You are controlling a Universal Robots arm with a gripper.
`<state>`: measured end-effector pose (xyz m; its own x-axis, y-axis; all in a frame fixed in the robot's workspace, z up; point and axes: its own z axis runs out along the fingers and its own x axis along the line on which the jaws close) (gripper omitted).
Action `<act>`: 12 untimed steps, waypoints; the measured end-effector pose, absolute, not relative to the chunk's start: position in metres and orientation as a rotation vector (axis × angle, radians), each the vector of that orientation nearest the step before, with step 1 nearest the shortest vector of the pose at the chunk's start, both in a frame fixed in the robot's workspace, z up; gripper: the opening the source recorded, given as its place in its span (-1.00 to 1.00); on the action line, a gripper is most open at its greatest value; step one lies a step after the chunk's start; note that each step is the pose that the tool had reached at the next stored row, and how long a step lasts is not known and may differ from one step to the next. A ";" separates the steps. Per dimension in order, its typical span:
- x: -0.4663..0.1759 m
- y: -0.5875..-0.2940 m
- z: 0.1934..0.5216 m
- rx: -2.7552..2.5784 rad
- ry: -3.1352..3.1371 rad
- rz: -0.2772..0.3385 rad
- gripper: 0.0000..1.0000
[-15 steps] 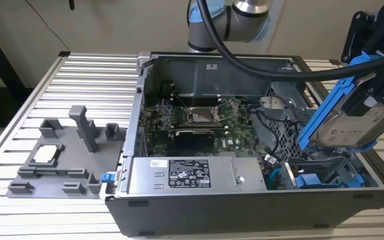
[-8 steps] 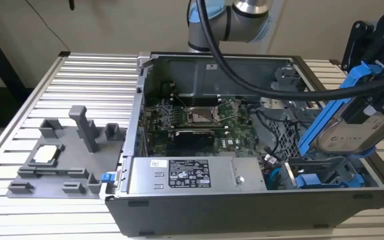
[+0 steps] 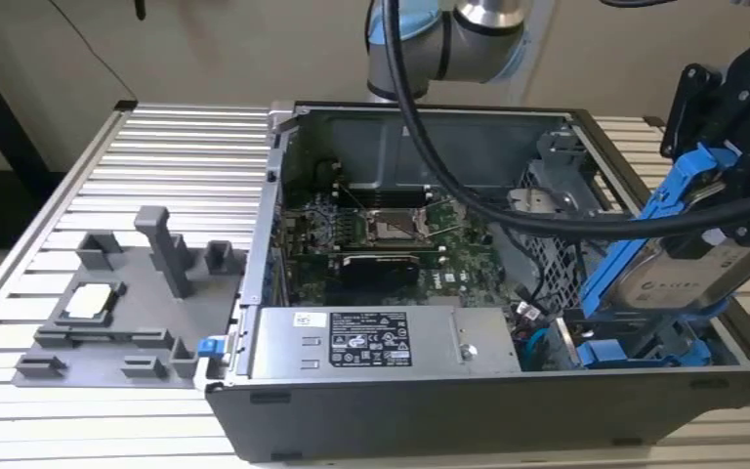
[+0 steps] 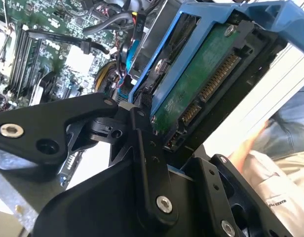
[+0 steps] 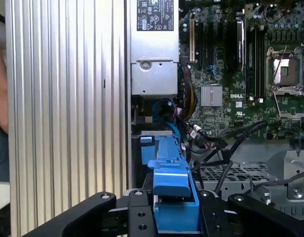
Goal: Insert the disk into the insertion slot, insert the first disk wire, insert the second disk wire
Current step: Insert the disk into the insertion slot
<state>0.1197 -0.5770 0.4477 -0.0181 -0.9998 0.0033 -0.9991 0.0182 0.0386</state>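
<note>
Currently the gripper [image 3: 721,181] is closed on the disk [image 3: 683,270], clamping the blue plastic frame at the disk's upper end. In the first wrist view the black fingers [image 5: 137,217] sit on either side of the frame's edge [image 5: 170,174], pressed against it. The second wrist view shows the disk's green circuit-board face [image 4: 201,74] with its row of connector contacts, held just beyond the gripper linkage.

Disk position: tilted steeply, upper end raised above the open computer case [image 3: 349,410], lower end down inside the case at the near corner on the exterior view's right, where a blue drive bay [image 3: 643,350] lies. Whether the disk touches that bay cannot be told.

Other parts in the case:
- Grey power-supply box [image 3: 362,342] along the near wall, beside the bay.
- Motherboard [image 3: 375,230] on the case floor, behind the box.
- Loose black cables [image 5: 226,143] between motherboard and bay, not plugged into the disk.

The case stands on a ribbed metal table [image 3: 167,147]; a grey parts holder [image 3: 128,303] rests on the table on the exterior view's left, well apart from the gripper.
</note>
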 end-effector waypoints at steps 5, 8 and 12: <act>0.120 -0.577 0.439 2.181 -2.221 -0.039 -0.34; 0.120 -0.577 0.434 2.181 -2.221 -0.038 -0.34; 0.120 -0.577 0.428 2.181 -2.221 -0.038 -0.34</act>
